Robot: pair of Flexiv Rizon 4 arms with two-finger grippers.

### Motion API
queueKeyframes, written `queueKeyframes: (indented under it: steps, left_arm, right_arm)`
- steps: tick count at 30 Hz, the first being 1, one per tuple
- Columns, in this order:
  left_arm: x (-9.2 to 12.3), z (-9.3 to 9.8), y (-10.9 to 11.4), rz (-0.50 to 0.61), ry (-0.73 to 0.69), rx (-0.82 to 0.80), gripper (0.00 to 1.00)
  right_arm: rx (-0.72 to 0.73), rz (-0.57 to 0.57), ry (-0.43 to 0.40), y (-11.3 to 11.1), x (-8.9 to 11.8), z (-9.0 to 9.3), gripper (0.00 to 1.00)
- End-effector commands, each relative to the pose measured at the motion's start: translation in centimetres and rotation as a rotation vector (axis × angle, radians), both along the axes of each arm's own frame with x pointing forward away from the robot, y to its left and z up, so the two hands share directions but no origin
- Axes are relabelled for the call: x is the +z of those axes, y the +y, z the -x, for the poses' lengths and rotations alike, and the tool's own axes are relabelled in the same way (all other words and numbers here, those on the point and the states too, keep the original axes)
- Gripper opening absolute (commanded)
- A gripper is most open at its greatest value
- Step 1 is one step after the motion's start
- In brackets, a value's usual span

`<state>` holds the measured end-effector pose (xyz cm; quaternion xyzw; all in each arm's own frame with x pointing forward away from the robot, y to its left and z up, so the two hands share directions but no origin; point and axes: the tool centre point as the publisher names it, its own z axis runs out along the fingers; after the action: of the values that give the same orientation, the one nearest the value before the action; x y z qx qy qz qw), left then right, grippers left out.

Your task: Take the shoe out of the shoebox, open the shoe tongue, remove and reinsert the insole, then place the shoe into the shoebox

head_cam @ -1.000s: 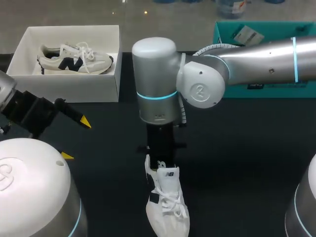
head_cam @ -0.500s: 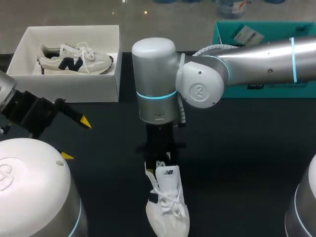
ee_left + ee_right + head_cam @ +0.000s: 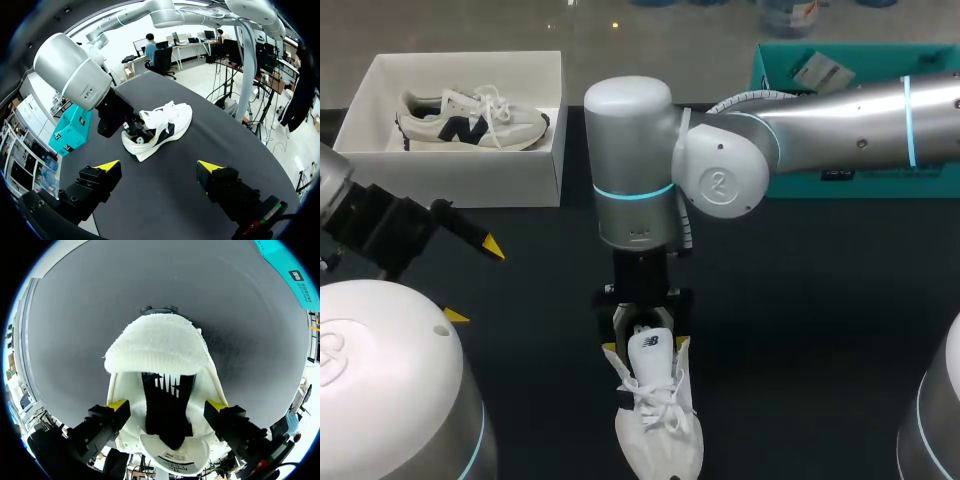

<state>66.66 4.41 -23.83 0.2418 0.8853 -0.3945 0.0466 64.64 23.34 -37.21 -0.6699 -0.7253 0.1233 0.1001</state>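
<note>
A white shoe [image 3: 657, 415] lies on the black table near its front edge, toe toward me. Its tongue [image 3: 157, 347] stands pulled up and forward, baring the dark inside [image 3: 167, 407]. My right gripper [image 3: 646, 340] hangs over the shoe's heel end, open, with one yellow tip on each side of the collar [image 3: 167, 405]. Seen from the left wrist, the shoe [image 3: 165, 125] lies ahead of my left gripper [image 3: 159, 165], which is open, holds nothing and stays well short of it. In the head view my left gripper [image 3: 472, 282] is at the left.
A white shoebox [image 3: 545, 150] at the back left holds a second shoe with dark markings [image 3: 470, 117]. A teal box [image 3: 790, 60] sits at the back right. My right arm spans the middle of the table from the right.
My right gripper's fingers have spread wide, let go of the shoe's tongue and sunk lower around the heel end. The shoe shifted slightly. My left arm has not moved.
</note>
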Motion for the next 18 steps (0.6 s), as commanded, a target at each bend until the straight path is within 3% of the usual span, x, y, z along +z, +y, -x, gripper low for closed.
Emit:
queueKeyframes:
  steps: [1, 10, 18]
  left_arm:
    - [0.0, -0.1, 0.0, -0.003, 0.002, -0.002, 1.0]
    - [0.0, -0.1, 0.0, -0.003, 0.002, -0.002, 1.0]
    - [0.0, -0.1, 0.0, -0.003, 0.002, -0.002, 1.0]
  right_arm:
    - [0.0, 0.003, -0.001, 0.4, -0.3, -0.1, 1.0]
    - [0.009, 0.036, -0.023, 0.8, 0.4, -0.4, 1.0]
    - [0.008, 0.058, -0.086, 0.6, 2.7, -1.5, 1.0]
